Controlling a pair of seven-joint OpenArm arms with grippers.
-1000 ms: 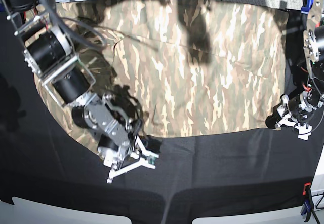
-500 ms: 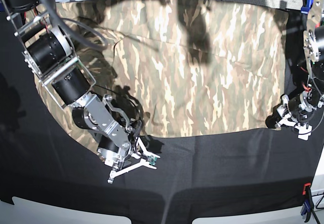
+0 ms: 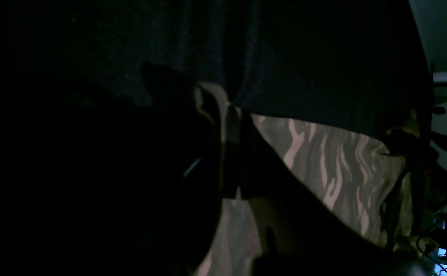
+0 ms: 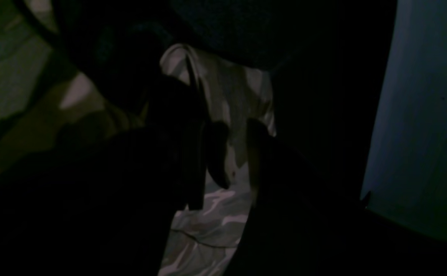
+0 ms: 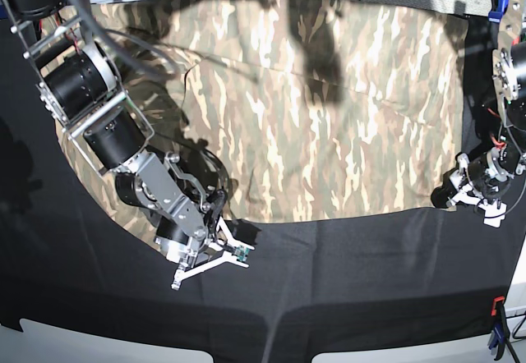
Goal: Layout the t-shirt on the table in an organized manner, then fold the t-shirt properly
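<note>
Right claw point(image 5: 215, 258) low at lower left of base view, over the t-shirt point(image 5: 312, 108) hem corner; wrist view shows cloth between its fingers, but they are still part open. Left claw point(image 5: 450, 197) at right hem corner, grip too dark to tell. Shirt spread wide across upper table point(image 5: 345, 281). Layout approx done; folding not begun.
</note>
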